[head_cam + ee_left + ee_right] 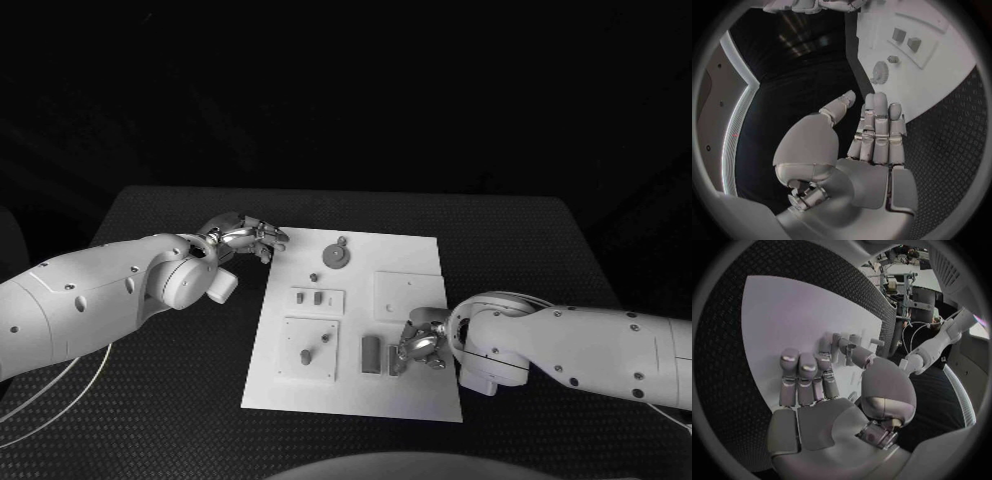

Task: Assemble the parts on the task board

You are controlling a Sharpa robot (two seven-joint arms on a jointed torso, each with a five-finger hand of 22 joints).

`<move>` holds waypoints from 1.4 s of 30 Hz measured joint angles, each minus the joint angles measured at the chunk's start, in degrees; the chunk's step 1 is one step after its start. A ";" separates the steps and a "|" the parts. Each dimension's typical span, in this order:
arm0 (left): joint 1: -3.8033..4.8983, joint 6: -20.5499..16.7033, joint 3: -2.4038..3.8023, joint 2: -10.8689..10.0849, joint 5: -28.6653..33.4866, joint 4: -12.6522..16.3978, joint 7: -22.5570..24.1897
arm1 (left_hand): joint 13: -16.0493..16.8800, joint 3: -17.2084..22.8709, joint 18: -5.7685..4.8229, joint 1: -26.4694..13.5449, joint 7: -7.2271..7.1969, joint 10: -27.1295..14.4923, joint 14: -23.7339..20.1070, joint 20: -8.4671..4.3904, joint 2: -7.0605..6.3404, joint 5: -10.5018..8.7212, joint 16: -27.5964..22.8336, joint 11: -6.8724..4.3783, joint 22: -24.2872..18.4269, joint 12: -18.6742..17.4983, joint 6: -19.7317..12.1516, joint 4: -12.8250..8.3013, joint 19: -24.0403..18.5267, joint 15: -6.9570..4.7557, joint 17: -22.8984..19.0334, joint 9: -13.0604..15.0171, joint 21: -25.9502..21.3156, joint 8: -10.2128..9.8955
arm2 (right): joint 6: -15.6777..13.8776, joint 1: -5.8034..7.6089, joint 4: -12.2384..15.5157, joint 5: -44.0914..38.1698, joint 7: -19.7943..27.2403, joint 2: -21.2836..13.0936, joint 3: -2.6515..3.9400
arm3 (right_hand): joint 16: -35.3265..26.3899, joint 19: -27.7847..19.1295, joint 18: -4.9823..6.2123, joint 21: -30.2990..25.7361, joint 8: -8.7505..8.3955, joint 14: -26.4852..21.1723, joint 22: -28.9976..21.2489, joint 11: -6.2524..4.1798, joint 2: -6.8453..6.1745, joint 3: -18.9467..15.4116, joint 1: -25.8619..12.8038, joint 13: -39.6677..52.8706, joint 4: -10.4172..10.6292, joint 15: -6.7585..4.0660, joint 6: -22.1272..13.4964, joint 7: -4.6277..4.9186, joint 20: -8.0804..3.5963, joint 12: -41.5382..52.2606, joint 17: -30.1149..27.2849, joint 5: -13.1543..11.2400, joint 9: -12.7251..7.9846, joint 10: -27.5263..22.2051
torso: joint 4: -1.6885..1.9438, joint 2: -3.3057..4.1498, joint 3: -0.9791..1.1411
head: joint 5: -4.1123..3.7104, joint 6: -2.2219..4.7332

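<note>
Judging by the loose parts (372,354) still lying on the board (418,400), little seems assembled. Nothing is held: the left robot hand (242,236) is spread, the right robot hand (423,338) loosely curled over them.

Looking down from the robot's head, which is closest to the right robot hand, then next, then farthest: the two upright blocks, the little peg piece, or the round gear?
From the right robot hand:
1. Two upright blocks, right beside it on its left.
2. Little peg piece, further left on the board.
3. Round gear, at the board's far end.
</note>
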 measured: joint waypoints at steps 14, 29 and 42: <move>0.00 0.04 0.00 0.05 -0.03 -0.05 -0.03 | 0.00 0.00 -0.01 0.00 0.00 -0.28 0.00 0.00 0.00 0.00 0.00 0.15 0.05 0.00 0.00 0.00 0.00 0.00 0.00 -0.05 0.00 0.00 | 0.16 -0.39 -0.53 -0.27 0.85 0.12 0.22 | 0.01 -0.12 -0.11 0.29 0.36 0.14 -0.05 0.00 1.88 -0.81 1.89 0.06 -1.68 0.11 -0.11 -0.29 -0.11 -0.06 0.05 -0.28 0.15 0.01 | 0.02 0.00 0.02 | 0.12 -0.09; 0.00 0.04 0.00 0.27 -0.03 -0.40 -0.03 | 0.04 0.00 -0.01 0.00 0.00 -0.30 0.00 0.00 0.00 0.00 -0.05 0.13 0.09 0.00 0.00 0.00 0.00 0.00 0.04 -0.04 0.00 0.00 | 1.70 0.04 -1.30 2.52 4.33 -1.23 -0.04 | -0.73 -1.40 0.11 -0.07 -1.75 -1.26 -0.61 1.15 -6.85 -6.70 -4.99 0.05 2.13 0.43 -2.44 -0.83 0.53 -0.96 0.04 -0.22 0.12 -1.39 | 0.02 -0.04 -0.05 | -0.49 1.09; -0.02 -0.21 -0.01 1.17 3.16 -2.36 0.26 | 0.09 -0.18 -0.02 -0.38 0.00 -0.30 0.00 0.00 -0.38 0.00 -0.22 0.12 0.08 0.00 0.00 0.18 0.00 0.00 0.13 -0.10 -0.23 0.31 | 10.20 6.21 -9.48 7.39 8.91 -2.84 1.89 | -0.85 -5.65 0.42 -1.37 -3.26 -5.27 -0.80 2.65 -2.00 -24.76 -8.96 0.12 -4.94 2.15 -8.30 1.84 0.52 -0.22 0.80 8.00 -1.02 -6.61 | 0.02 -0.58 -0.05 | -1.93 5.97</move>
